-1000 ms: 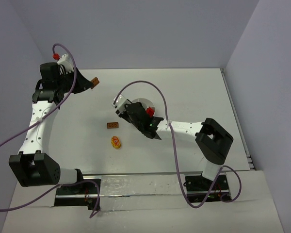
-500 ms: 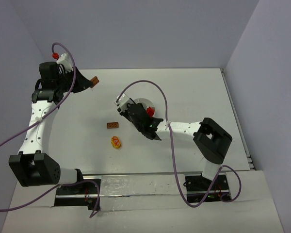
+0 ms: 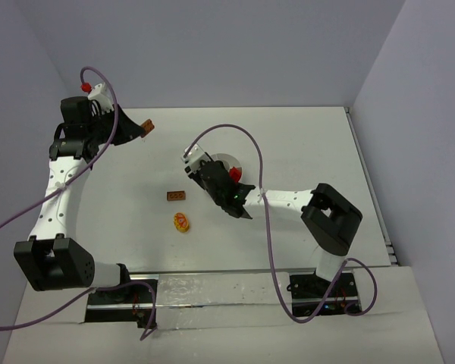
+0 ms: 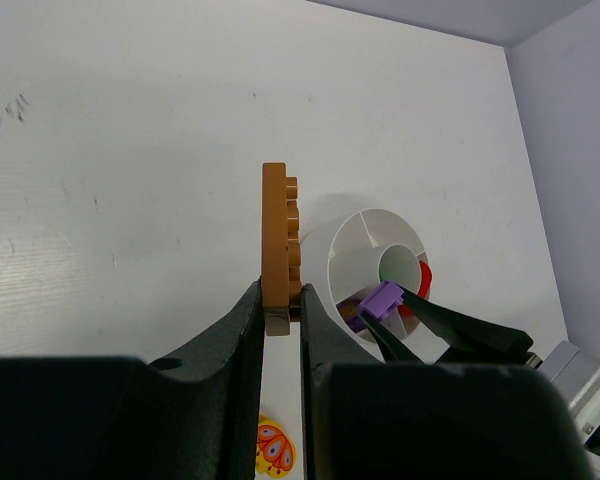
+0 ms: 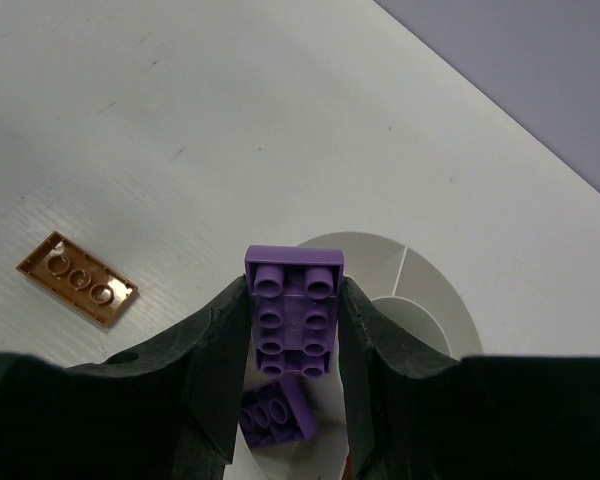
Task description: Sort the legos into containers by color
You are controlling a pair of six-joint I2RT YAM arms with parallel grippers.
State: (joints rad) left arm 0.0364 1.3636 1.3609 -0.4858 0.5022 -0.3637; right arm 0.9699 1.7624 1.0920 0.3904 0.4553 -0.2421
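Each gripper holds one lego brick.

The left gripper (image 4: 280,312) is squeezed tight on a brown-orange brick (image 4: 277,235). The brick stands up on its edge between the two fingers, lifted off the table (image 4: 130,150). The right gripper (image 5: 293,288) is clamped on a purple brick (image 5: 292,315) with its bumps showing. It hangs right over the white dish (image 5: 430,300). Just under this gripper, a second purple brick (image 5: 275,415) lies in one wedge of the dish. Off to the gripper's left, a flat brown-orange piece (image 5: 77,278) lies on the table. A round yellow-and-red piece (image 3: 181,221) lies near it, closer to the arm bases.
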